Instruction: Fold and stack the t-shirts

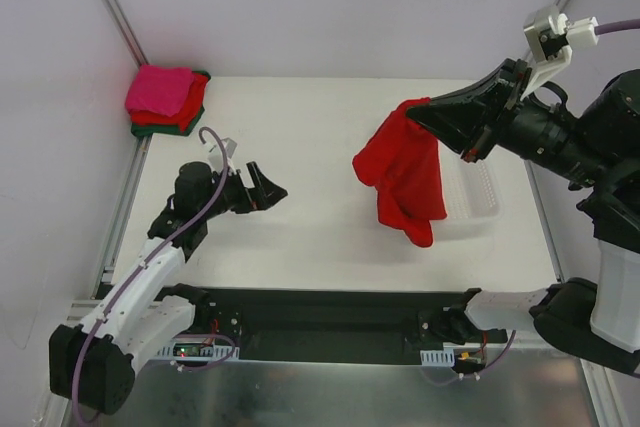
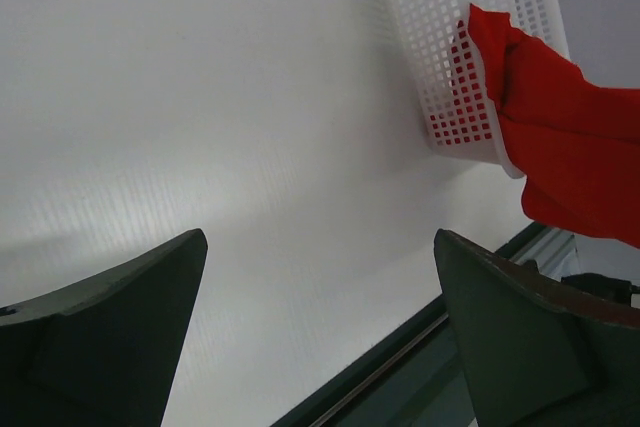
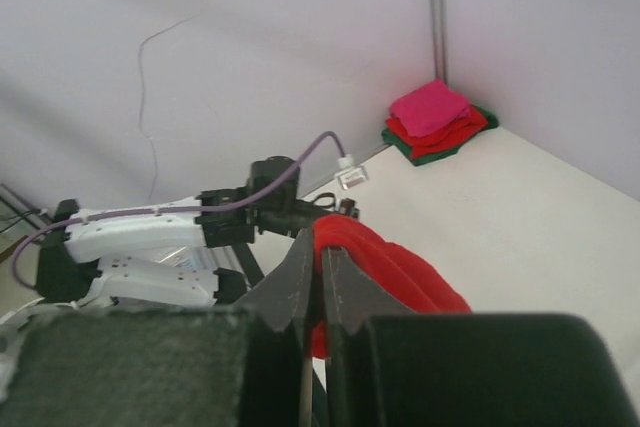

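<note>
Right claw [image 1: 415, 112] is up over the right half of the bench [image 1: 300, 147], its two fingers pressed together on a bunched top fold of the red shirt [image 1: 405, 177]. In the right wrist view the fingers stand nearly closed with cloth pinched between them, and the tips are partly buried in that cloth. The red shirt hangs crumpled below the claw. Whether its lowest point touches the bench cannot be told from above. Its sleeves and neck cannot be made out in the bunch. The basket [image 1: 482, 192] lies near the right edge, pale against the bench and partly covered by the hanging shirt in the top view. The left wrist view shows one corner of the basket, with the shirt cut off at the right frame edge. Left claw [image 1: 268, 187] is left of the bench's middle, well above bare bench, fingers wide apart and holding nothing. The stack [image 1: 165, 99] sits in the far left corner: pink shirt [image 1: 160, 89] on top, a red one [image 1: 192, 105] under it, green shirt [image 1: 165, 130] at the bottom showing only as an edge. The number of layers cannot be counted. The right wrist view's lower part is blocked by the claw's own blurred body.
</note>
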### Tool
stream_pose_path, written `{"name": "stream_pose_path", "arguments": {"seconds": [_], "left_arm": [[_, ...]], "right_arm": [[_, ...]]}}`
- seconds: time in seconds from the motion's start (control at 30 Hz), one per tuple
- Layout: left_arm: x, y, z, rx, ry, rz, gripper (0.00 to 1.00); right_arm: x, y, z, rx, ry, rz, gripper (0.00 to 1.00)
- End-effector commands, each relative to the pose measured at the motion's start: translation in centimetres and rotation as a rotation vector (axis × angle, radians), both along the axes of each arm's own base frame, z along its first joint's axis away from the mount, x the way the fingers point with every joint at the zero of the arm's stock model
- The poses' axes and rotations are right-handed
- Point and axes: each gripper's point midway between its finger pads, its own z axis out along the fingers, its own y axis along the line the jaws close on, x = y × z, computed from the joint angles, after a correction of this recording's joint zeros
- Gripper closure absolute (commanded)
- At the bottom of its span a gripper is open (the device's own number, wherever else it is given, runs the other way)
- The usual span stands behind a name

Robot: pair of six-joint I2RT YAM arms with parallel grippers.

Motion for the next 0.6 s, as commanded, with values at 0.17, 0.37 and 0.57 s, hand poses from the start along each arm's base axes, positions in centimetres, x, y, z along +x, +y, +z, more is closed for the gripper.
{"name": "stream_pose_path", "arguments": {"seconds": [0.17,0.37,0.57], "left_arm": [[-0.9,-10.1,4.0,-0.164,-0.154,-0.339,0.01],[-1.4,-14.1,5.1,-0.217,-0.175,-0.43,0.01],[-2.0,-19.2,6.1,-0.316,-0.167,-0.539,0.01]], "right_arm": [[-2.4,1.1,-2.0,0.047,0.06,0.138,0.99],[-2.1,0.1,-3.4,0.01,0.071,0.08,0.99],[-1.8,0.1,-4.2,-0.015,0.079,0.067,0.99]]}}
